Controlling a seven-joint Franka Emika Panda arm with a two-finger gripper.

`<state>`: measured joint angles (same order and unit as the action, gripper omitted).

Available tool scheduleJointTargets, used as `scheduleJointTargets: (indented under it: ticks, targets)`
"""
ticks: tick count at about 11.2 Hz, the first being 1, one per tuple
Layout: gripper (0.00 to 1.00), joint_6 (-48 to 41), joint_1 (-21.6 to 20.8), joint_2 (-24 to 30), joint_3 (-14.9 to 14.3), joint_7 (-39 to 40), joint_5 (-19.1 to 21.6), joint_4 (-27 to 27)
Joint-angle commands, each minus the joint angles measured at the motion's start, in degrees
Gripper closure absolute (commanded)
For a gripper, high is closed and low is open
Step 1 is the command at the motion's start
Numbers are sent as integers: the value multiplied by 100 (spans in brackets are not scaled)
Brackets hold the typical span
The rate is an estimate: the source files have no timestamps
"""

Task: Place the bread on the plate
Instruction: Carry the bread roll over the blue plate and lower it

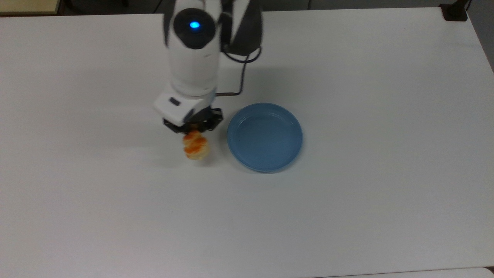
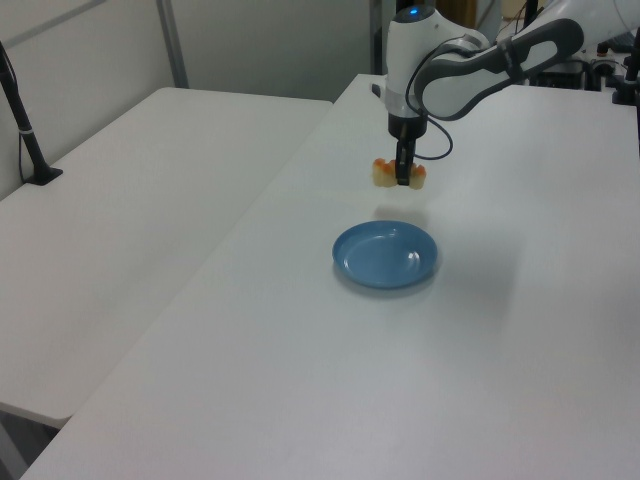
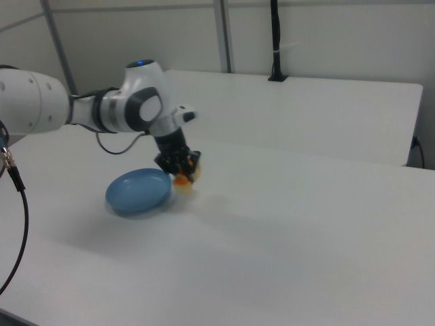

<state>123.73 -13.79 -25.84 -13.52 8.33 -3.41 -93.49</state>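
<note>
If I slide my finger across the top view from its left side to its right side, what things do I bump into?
White table → the bread, held up in the tool → the blue plate → more white table.

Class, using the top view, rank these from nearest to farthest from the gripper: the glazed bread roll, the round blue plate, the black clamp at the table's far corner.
1. Glazed bread roll: held in the gripper.
2. Round blue plate: on the top view's right, close by.
3. Black clamp: the top view's upper right corner.
</note>
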Motion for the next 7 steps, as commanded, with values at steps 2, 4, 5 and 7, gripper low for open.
scheduleJointTargets:
  ticks: [2, 4, 5, 7]
  targets:
    - [72, -251, -1308, 18, -318, -1087, 138, 49]
    - [63, -349, -1521, -105, -318, -1184, 227, 129]
    - [50, -524, -1538, -140, -265, -1167, 227, 103]
    - [0, -543, -1530, -167, -256, -1245, 227, 85]
